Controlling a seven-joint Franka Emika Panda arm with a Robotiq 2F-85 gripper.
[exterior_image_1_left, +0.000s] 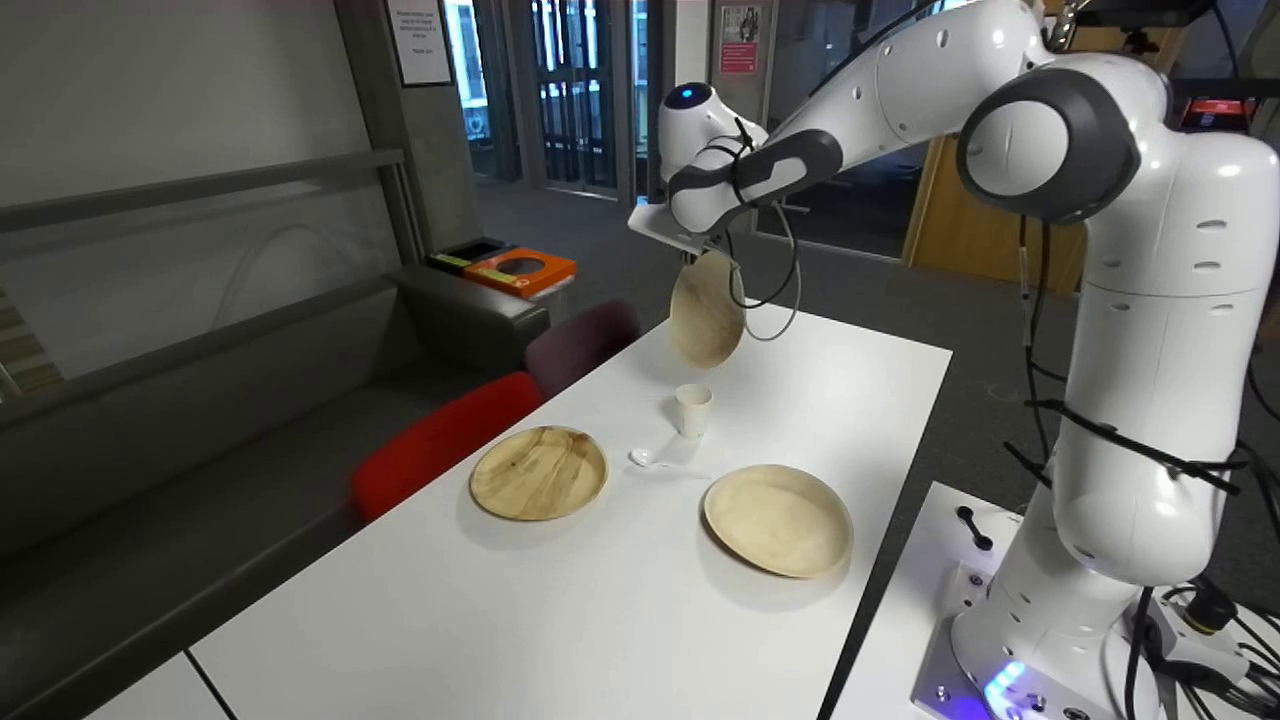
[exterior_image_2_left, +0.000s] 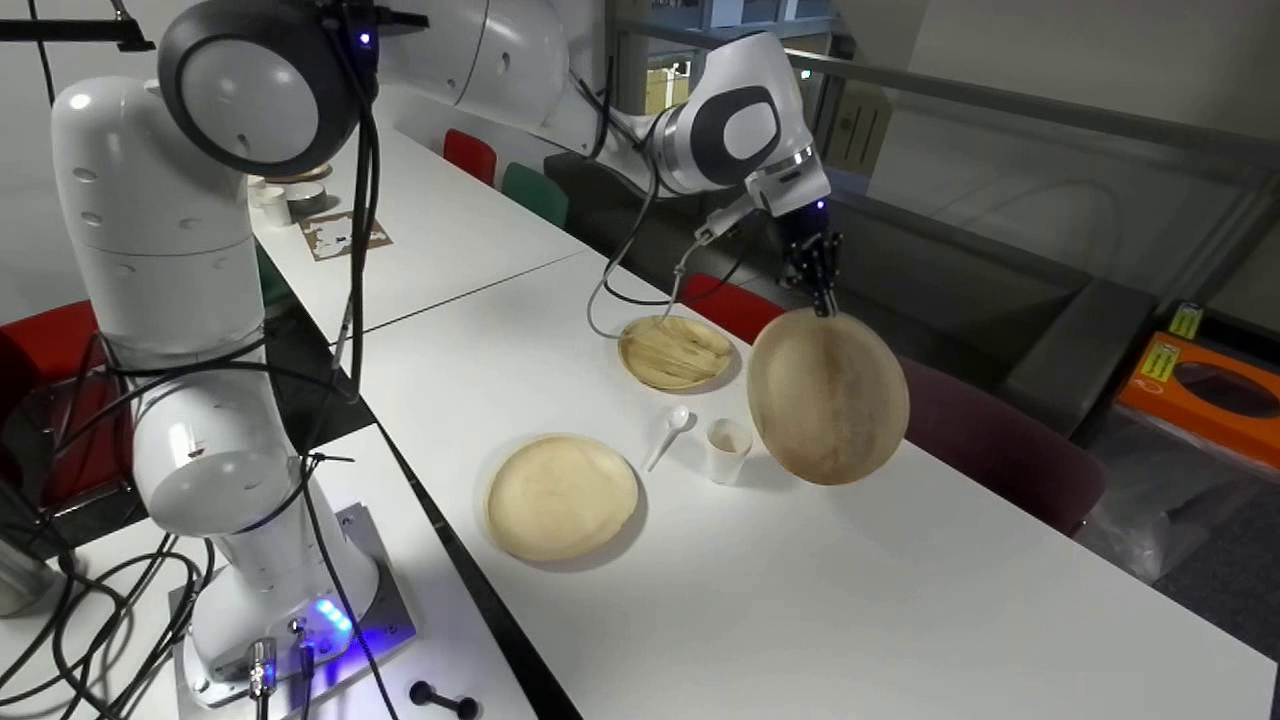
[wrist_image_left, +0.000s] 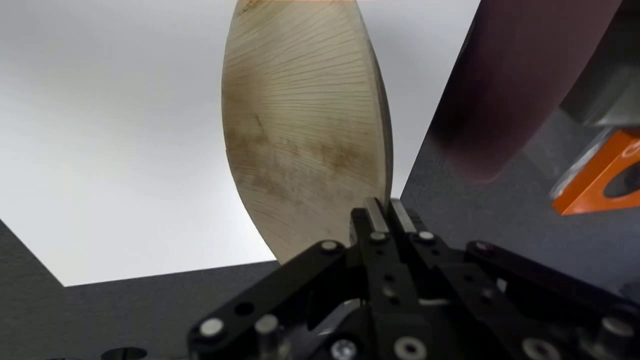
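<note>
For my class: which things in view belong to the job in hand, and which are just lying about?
In the job, judging by the grip:
gripper
wooden plate, clamped by its rim

Apparently just lying about:
streaky plate
paler plate
white cup
white spoon
chairs
sofa

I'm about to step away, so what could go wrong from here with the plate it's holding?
The tool pinches the held plate only at its rim, so it might twist or slip. In both exterior views the cup appears close by; a low swing could tip it. The pinched rim shows near an edge of the table in the wrist view, so a dropped plate might slide off.
</note>
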